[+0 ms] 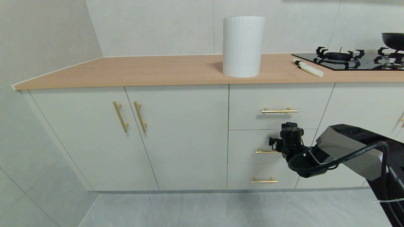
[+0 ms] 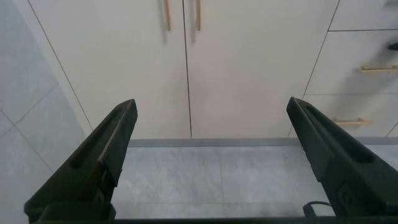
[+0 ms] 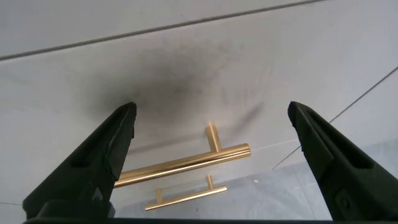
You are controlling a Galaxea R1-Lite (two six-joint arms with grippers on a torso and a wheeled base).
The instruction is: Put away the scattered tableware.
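Head view: the right pincer (image 1: 274, 144) is hovering at the middle drawer handle (image 1: 266, 151), below the top drawer handle (image 1: 279, 110). All three drawers are sitting closed. Up on the desk (image 1: 142, 69), a pale utensil (image 1: 307, 67), the one piece of tableware showing, is lying loose near the front edge, just beside the hob's (image 1: 350, 61) near corner. A white ribbed canister (image 1: 243, 46) is standing upright mid-desk, well apart from the utensil, and a dark pan (image 1: 393, 40) is sitting on the far burner. By the look of it, the task is barely getting under way: nothing is being carried, no drawer is standing open, and the utensil is waiting to be stowed.

Left wrist view: the left pincer (image 2: 211, 106) is hanging with its fingers spread wide and nothing between them, facing the cabinet doors (image 2: 186, 68) and the tiled floor (image 2: 211, 174).

Right wrist view: the right pincer (image 3: 211, 109) is gaping wide, lining up on the middle drawer handle (image 3: 186, 162), with the bottom drawer handle (image 3: 186, 196) lying beyond. Nothing is being gripped, and whether a finger is touching the bar cannot be told.
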